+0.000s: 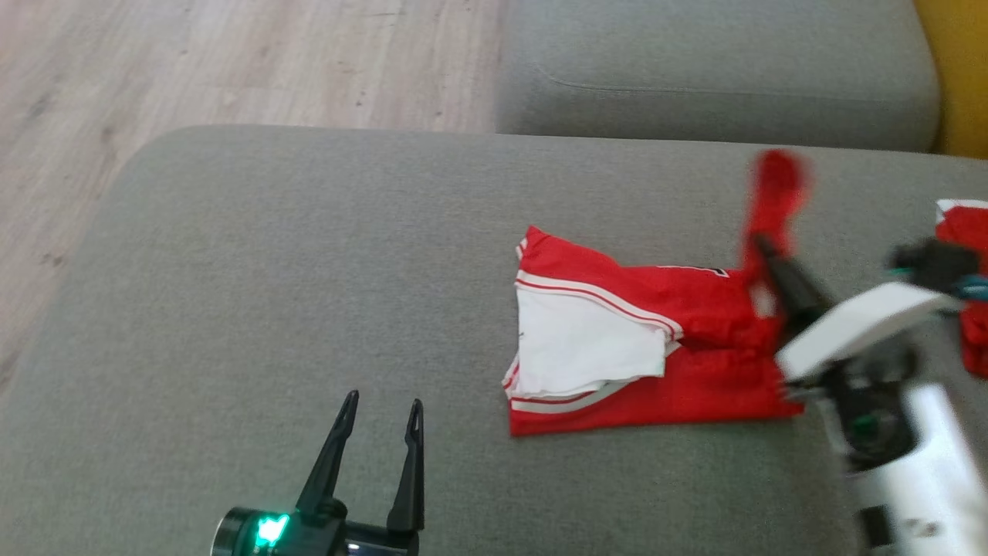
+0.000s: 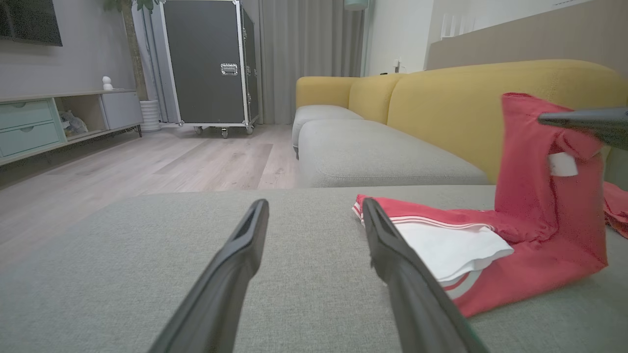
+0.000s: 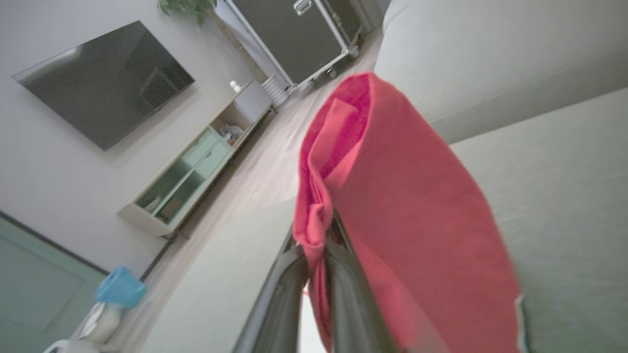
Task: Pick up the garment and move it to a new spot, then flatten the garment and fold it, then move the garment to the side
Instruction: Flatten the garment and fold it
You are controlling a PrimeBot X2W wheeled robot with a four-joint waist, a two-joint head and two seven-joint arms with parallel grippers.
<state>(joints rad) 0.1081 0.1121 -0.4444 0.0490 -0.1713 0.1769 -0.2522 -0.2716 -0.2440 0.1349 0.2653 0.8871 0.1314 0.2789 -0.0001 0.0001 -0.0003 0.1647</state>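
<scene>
The red garment [image 1: 617, 347] with white trim lies on the grey cushion [image 1: 270, 270], right of centre in the head view. Its left end is flat, with a white panel turned over on top. Its right end is raised off the cushion, pinched in my right gripper [image 1: 760, 247]. The right wrist view shows those jaws clamped together on a bunched fold of red cloth. My left gripper [image 1: 384, 405] hovers low near the front of the cushion, to the left of the garment and clear of it, with its jaws wide apart and nothing between them.

I read this as the lift at the start of a move or a fold. To do it well, I'd raise the pinched end slowly so the rest peels off the cushion without dragging into a heap. I'd also carry it on a line away from the second red piece [image 1: 965, 232] at the right edge. The grip holds a bunch, not a clean hem, so the cloth may hang twisted. My free left gripper could take the opposite edge to spread it.
</scene>
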